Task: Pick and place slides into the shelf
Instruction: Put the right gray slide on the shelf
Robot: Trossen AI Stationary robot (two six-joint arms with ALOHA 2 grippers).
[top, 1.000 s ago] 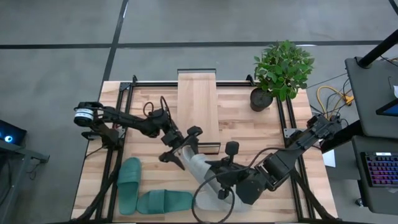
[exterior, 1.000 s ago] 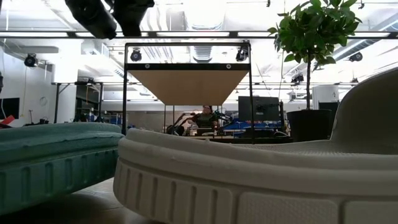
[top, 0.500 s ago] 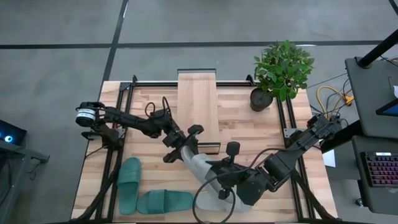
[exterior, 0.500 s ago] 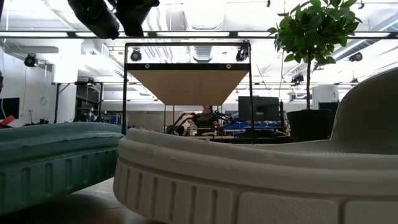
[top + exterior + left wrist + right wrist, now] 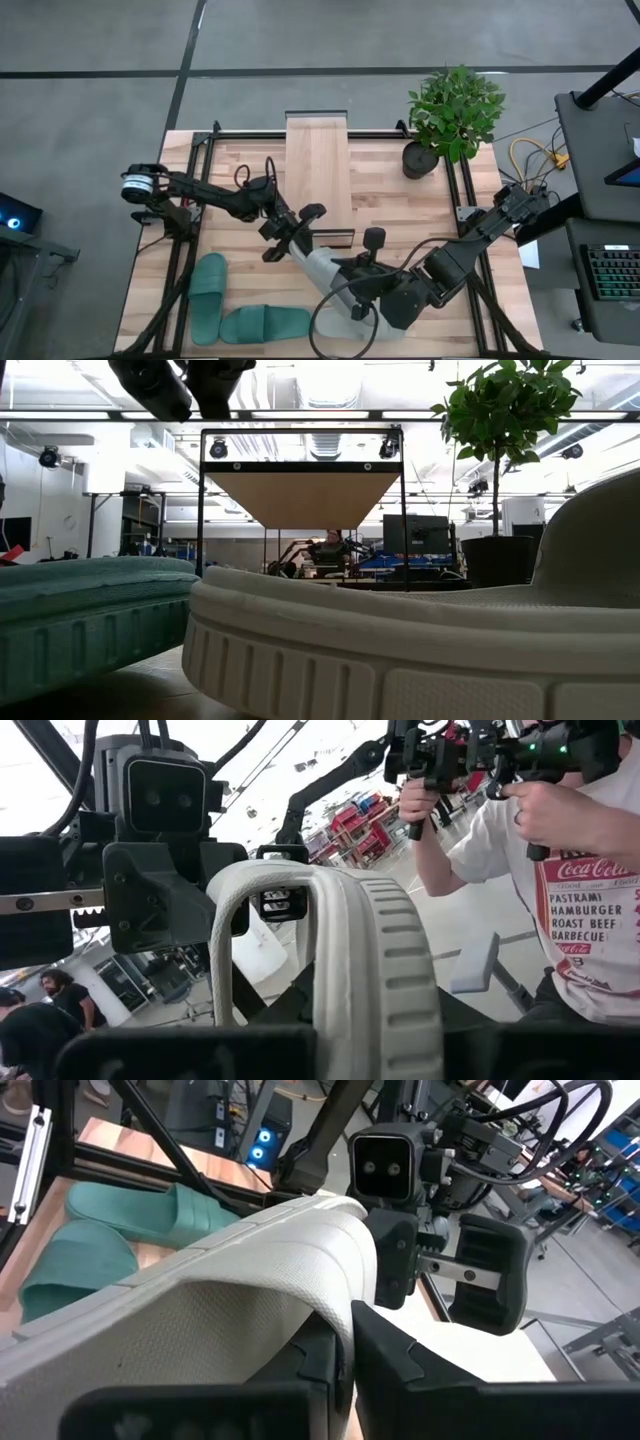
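Observation:
A white slide (image 5: 320, 265) hangs in the air near the table's middle, in front of the shelf (image 5: 318, 175). My left gripper (image 5: 292, 238) is shut on its left end. My right gripper (image 5: 352, 283) is shut on its strap. Two teal slides (image 5: 208, 295) (image 5: 262, 323) lie flat on the table at the near left. A second white slide (image 5: 400, 650) lies on its sole on the table, close to the low camera, beside a teal slide (image 5: 80, 620). My left gripper (image 5: 375, 1055) has one end of the slide's sole (image 5: 375, 1010) between its two fingers. It comes level from the table's left, and the fingers lie along the slide. The slide stands on its edge, clear of the table. My right gripper (image 5: 345, 1355) pinches the edge of the slide's wide strap (image 5: 335, 1315) between its two fingers. It comes from the table's near right, slanting a little downward. The slide is clear of the table and reaches from this hold to my left gripper.
A potted plant (image 5: 455, 115) stands at the far right of the table. Dark frame rails (image 5: 185, 270) run along both sides. A cable loop (image 5: 335, 335) hangs at the near edge. A person (image 5: 560, 870) stands off the table's near side, working hand controllers.
My left gripper has shut on the end of the white slide and has rolled a little about its own axis. It has stayed in place. My right gripper and the slide have kept still.

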